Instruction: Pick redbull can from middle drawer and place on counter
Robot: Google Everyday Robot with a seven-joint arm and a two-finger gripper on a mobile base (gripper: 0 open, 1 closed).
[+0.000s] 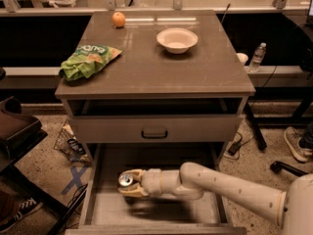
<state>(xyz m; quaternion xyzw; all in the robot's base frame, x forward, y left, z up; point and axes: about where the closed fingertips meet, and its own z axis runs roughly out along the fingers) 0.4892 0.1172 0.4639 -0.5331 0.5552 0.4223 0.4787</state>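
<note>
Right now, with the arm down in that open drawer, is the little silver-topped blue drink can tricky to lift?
The slim silver-topped redbull can looks smooth and shiny, so probably slippery. It seems to stand upright and narrow on the wide grey middle drawer floor, so a nudge might tip and roll it. The gripper is right at it, inside the drawer.
</note>
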